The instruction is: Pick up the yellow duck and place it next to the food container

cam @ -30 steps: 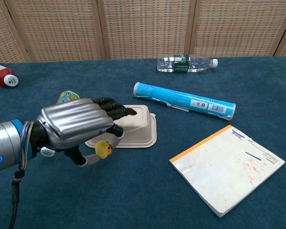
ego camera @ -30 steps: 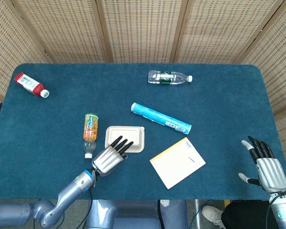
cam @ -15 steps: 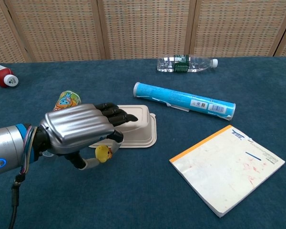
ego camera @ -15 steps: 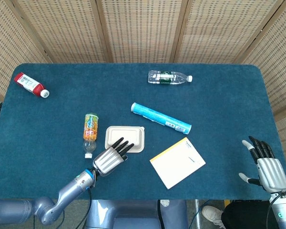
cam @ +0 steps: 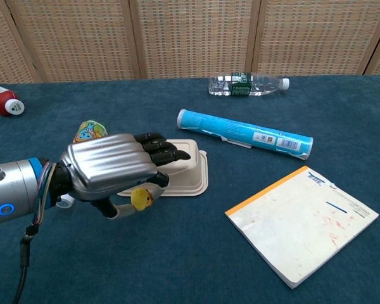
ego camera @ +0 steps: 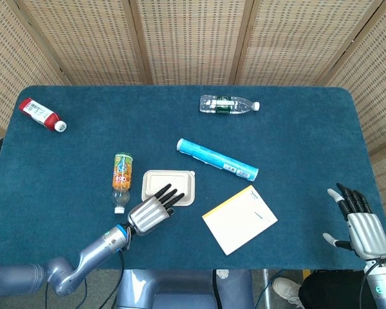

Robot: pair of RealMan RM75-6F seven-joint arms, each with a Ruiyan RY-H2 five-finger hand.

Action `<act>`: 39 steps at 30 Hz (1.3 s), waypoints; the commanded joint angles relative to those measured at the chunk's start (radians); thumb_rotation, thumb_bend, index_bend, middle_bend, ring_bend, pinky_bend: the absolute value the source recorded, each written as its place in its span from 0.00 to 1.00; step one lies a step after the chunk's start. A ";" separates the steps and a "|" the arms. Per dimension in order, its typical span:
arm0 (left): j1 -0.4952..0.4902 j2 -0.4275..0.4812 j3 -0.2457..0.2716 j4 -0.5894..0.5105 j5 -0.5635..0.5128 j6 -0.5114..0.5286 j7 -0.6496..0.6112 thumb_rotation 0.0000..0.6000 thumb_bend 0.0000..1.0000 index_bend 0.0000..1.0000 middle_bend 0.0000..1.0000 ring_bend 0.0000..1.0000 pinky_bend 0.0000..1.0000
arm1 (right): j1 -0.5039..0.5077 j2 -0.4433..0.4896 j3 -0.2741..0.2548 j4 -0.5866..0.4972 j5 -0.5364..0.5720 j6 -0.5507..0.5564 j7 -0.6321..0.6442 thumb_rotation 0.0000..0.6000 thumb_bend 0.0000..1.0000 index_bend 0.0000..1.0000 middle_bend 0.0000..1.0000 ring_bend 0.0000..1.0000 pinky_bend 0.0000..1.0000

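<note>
The small yellow duck (cam: 140, 199) shows only in the chest view, pinched under my left hand (cam: 114, 168) between the thumb and a finger, just above the blue cloth. It hangs at the near edge of the beige food container (cam: 189, 170). In the head view the left hand (ego camera: 153, 211) covers the duck, and its fingertips reach over the front edge of the container (ego camera: 170, 183). My right hand (ego camera: 359, 222) is held open above the table's near right corner, holding nothing.
An orange drink bottle (ego camera: 121, 177) lies just left of the container. A blue tube (ego camera: 217, 159) lies behind it and a yellow-edged notepad (ego camera: 239, 219) to its right. A water bottle (ego camera: 228, 104) lies at the back, a red bottle (ego camera: 42, 114) far left.
My left hand, with the duck in it, has shifted slightly right and forward, so its fingers reach further over the container. The right hand has barely moved.
</note>
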 commanded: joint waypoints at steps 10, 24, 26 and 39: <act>-0.048 -0.009 0.030 0.150 0.156 -0.003 -0.181 1.00 0.39 0.53 0.00 0.00 0.00 | 0.006 -0.013 0.012 0.007 0.033 -0.018 -0.026 1.00 0.00 0.09 0.00 0.00 0.00; -0.063 -0.032 0.031 0.207 0.183 -0.017 -0.210 1.00 0.39 0.51 0.00 0.00 0.00 | 0.008 -0.018 0.016 0.013 0.043 -0.025 -0.030 1.00 0.00 0.09 0.00 0.00 0.00; -0.064 -0.035 0.034 0.209 0.193 -0.014 -0.206 1.00 0.39 0.51 0.00 0.00 0.00 | 0.007 -0.017 0.015 0.012 0.041 -0.024 -0.030 1.00 0.00 0.09 0.00 0.00 0.00; -0.057 -0.045 0.034 0.231 0.200 -0.012 -0.163 1.00 0.39 0.45 0.00 0.00 0.00 | 0.005 -0.016 0.016 0.011 0.040 -0.019 -0.025 1.00 0.00 0.09 0.00 0.00 0.00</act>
